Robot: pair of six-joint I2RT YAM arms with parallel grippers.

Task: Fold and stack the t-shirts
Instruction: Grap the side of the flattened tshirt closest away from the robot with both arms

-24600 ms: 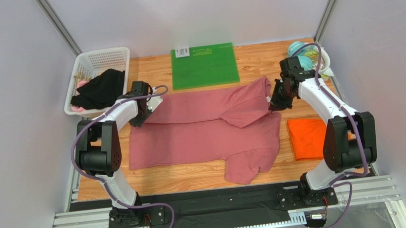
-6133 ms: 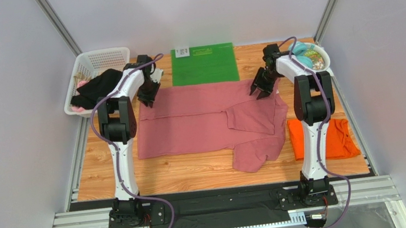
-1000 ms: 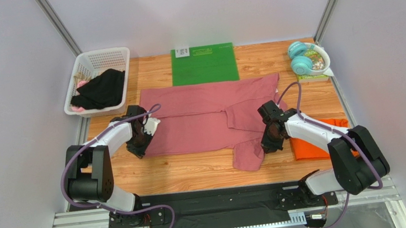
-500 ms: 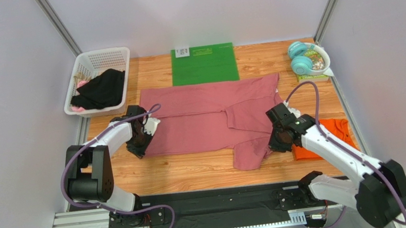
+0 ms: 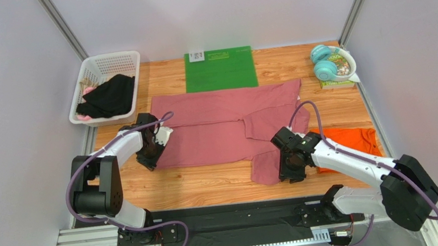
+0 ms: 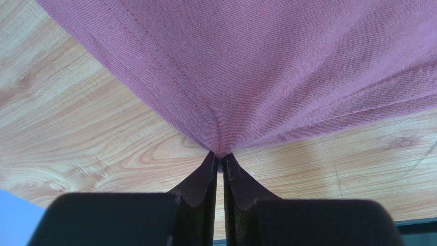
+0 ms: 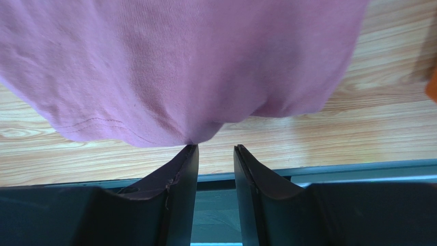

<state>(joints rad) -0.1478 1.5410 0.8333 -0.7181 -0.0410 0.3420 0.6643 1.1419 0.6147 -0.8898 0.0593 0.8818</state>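
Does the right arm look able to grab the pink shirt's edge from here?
Probably yes: the right gripper is open at the near edge of the pink shirt, with nothing between them.

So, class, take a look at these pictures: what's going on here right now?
Two robot arms are working on the pink t-shirt spread across the table. The left gripper is shut on its near left corner, pinching the hem. The right gripper is open at the edge of the near sleeve, with no cloth between its fingers. The orange t-shirt lies at the right of the table.
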